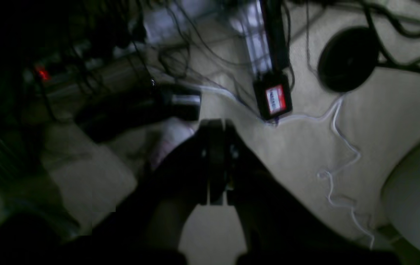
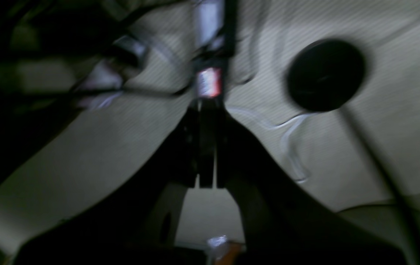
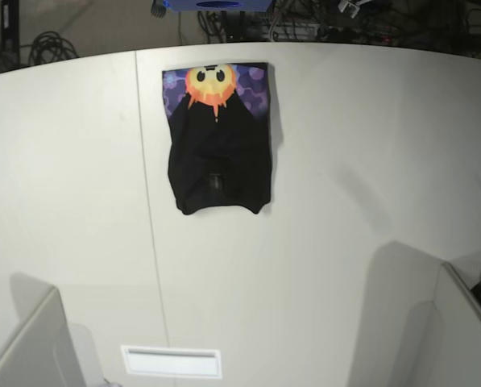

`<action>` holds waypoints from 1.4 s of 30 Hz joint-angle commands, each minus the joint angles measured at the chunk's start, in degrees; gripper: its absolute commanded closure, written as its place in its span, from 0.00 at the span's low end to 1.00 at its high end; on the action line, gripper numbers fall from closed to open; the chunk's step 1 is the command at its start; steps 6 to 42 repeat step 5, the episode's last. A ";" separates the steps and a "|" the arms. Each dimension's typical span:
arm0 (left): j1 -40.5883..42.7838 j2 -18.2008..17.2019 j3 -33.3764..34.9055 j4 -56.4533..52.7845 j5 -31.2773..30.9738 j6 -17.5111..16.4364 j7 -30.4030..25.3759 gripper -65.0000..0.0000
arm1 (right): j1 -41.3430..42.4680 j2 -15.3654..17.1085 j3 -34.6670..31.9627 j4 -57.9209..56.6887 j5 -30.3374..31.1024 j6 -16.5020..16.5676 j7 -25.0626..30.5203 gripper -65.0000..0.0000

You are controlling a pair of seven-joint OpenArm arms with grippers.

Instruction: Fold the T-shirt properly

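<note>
Black cloth is what you should look at first: the T-shirt [image 3: 217, 145] lies folded into a narrow upright panel on the far middle of the table [image 3: 345, 210], still at its full length with the neckline toward you, and only the sun face and a band of purple show along the top edge. Both sleeves look tucked in, so you appear to be late in the fold, perhaps with one last halving left. If you fold again, you would need to bring both arms back over the table, open the fingers and pinch the two near corners evenly, since the bottom edge curls a little at each end.

Neither arm reaches the cloth in the base view. The left gripper [image 1: 215, 162] is pressed fully together on nothing, and so is the right gripper [image 2: 206, 147]; both wrist views look off past the table edge at a pale floor with cables and a round black disc [image 1: 348, 59].

Your table is plain white with a seam running down its left part, and tangled cables sit beyond its far rim
</note>
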 commanded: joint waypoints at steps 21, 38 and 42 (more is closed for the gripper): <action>0.35 0.84 -0.50 0.27 0.13 -0.44 -0.60 1.00 | 0.79 0.85 -0.02 -0.10 0.04 -0.11 0.40 1.00; 0.35 0.84 -0.50 0.27 0.13 -0.44 -0.60 1.00 | 0.79 0.85 -0.02 -0.10 0.04 -0.11 0.40 1.00; 0.35 0.84 -0.50 0.27 0.13 -0.44 -0.60 1.00 | 0.79 0.85 -0.02 -0.10 0.04 -0.11 0.40 1.00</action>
